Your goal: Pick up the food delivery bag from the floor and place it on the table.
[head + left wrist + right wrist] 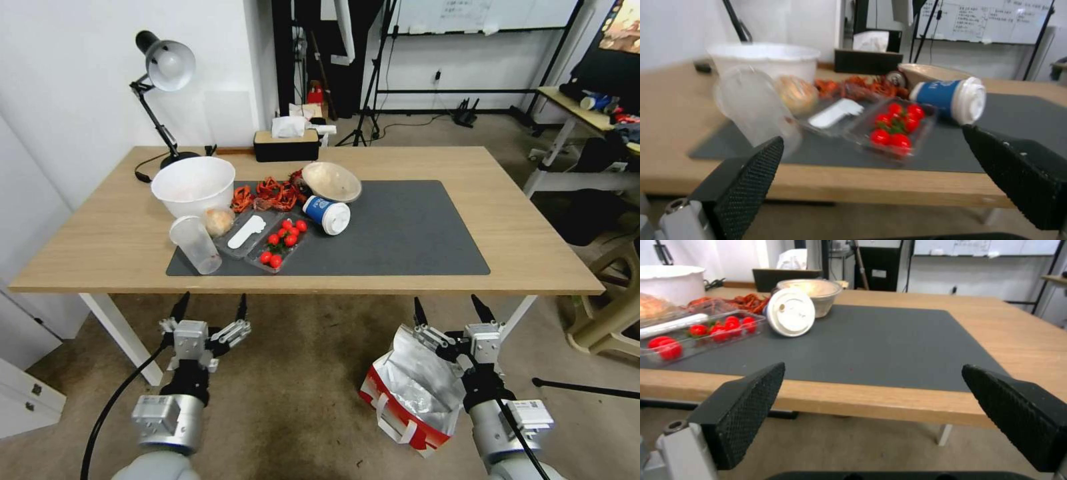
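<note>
bag (407, 393) on floor (293, 387) | logo unreadable | right pincer (452, 308) spread

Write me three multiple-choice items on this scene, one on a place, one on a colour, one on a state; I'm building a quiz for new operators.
1. Where is the food delivery bag?
A. On the grey mat
B. On the floor near the table's front edge, by the right pincer
C. Beside the desk lamp

2. What colour is the lying paper cup's sleeve?
A. Blue
B. Green
C. Yellow

3. How do the two pincers stand?
A. Both shut
B. Left shut on a cup
C. Both open, holding nothing

Answers:
1 B: the bag sits on the floor below the table, next to the right pincer.
2 A: the paper cup on the grey mat has a blue sleeve and white lid.
3 C: the left pincer and the right one both show spread fingers with nothing between.
</note>
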{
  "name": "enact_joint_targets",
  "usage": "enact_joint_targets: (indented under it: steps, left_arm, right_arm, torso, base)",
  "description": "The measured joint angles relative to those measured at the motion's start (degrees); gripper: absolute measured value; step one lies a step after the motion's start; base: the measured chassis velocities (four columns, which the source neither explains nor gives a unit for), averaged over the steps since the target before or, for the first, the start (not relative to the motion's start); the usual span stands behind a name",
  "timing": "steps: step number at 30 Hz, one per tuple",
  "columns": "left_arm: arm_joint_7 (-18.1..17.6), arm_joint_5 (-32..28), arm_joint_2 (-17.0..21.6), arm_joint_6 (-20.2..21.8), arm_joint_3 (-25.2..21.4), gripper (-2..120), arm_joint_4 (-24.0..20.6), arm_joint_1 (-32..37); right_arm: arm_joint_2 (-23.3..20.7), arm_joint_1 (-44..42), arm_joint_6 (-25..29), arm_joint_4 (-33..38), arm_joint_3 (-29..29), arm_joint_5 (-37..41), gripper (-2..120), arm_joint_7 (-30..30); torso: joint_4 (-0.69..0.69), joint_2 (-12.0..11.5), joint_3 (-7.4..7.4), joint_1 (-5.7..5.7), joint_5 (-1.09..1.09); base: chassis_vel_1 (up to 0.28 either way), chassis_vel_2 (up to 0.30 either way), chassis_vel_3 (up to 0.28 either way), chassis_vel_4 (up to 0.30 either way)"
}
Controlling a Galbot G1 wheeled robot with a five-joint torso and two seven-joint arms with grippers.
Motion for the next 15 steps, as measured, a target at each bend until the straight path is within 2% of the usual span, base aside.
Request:
enact_joint_targets:
  steps: [2, 3, 4, 15]
  left_arm:
    - [-0.8, -0.8, 0.4, 0.2, 0.7, 100, -0.1, -0.2]
    - [-3.2, -2.7, 1.4, -0.4, 2.2, 100, 0.1, -0.6]
    - [-4.0, -3.1, 1.6, -1.1, 2.4, 100, 0.4, -0.6]
    - [-5.1, -2.7, 1.4, -3.1, 2.8, 100, 1.5, -0.2]
  right_arm:
    - [0.0, 0.1, -0.1, 0.0, 0.1, 0.1, 100, -0.1]
    - [0.1, 0.3, -0.3, -0.2, 0.4, 0.4, 100, -0.3]
    - [0.1, 0.5, -0.3, -0.3, 0.5, 0.6, 100, -0.3]
    - [-0.2, 1.1, -0.2, -1.2, 0.9, 1.5, 100, 0.3]
  torso:
    - [0.00, 0.0, 0.00, 0.00, 0.03]
    - [0.01, 0.0, 0.00, 0.00, 0.02]
    - [0.02, 0.0, 0.00, 0.00, 0.04]
    - [0.02, 0.0, 0.00, 0.00, 0.03]
  base:
    - [0.000, 0.000, 0.000, 0.000]
    - [0.000, 0.000, 0.000, 0.000]
    - [0.000, 0.000, 0.000, 0.000]
    - [0.000, 0.000, 0.000, 0.000]
